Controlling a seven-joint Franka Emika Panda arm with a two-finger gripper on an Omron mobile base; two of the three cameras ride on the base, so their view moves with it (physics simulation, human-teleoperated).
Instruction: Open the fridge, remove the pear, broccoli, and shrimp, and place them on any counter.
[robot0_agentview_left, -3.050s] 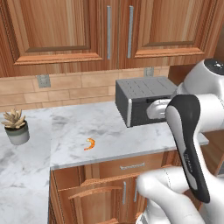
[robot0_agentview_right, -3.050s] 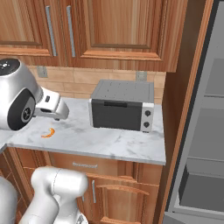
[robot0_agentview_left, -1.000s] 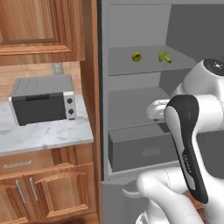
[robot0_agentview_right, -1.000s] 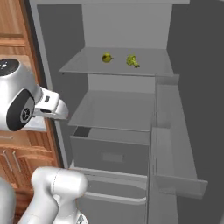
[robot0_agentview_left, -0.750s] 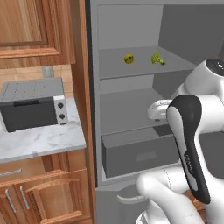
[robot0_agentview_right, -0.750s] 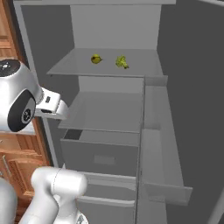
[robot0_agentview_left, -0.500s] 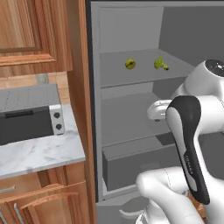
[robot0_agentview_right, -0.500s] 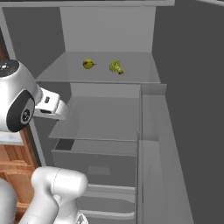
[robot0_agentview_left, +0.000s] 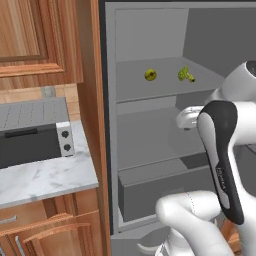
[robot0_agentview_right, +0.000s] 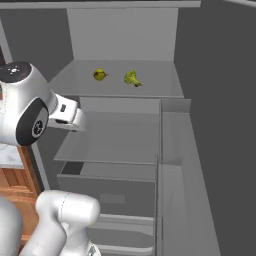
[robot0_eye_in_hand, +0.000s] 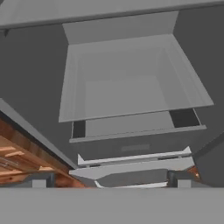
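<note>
The fridge (robot0_agentview_left: 148, 31) stands open, its grey shelves and drawers bare to both base views. On its upper shelf lie the pear (robot0_agentview_left: 150, 75), olive-yellow, and to its right the broccoli (robot0_agentview_left: 186, 75); from the other side the pear (robot0_agentview_right: 100, 75) and the broccoli (robot0_agentview_right: 132, 78) sit the same way. My gripper (robot0_eye_in_hand: 109, 181) is open and holds nothing, aimed down at a fridge drawer (robot0_eye_in_hand: 127, 94), well below that shelf. The shrimp is out of view. The marble counter (robot0_agentview_left: 45, 180) lies left of the fridge.
A grey toaster oven (robot0_agentview_left: 32, 137) sits on the counter under wooden wall cabinets (robot0_agentview_left: 35, 35). The open fridge door (robot0_agentview_right: 215, 125) with its shelves (robot0_agentview_right: 172, 150) stands at the right. A wooden panel (robot0_agentview_left: 95, 125) separates the counter from the fridge.
The base has driven right, so both base views slid from the toaster oven and counter toward the fridge interior. The arm's pose has shifted slightly and the gripper stays open.
</note>
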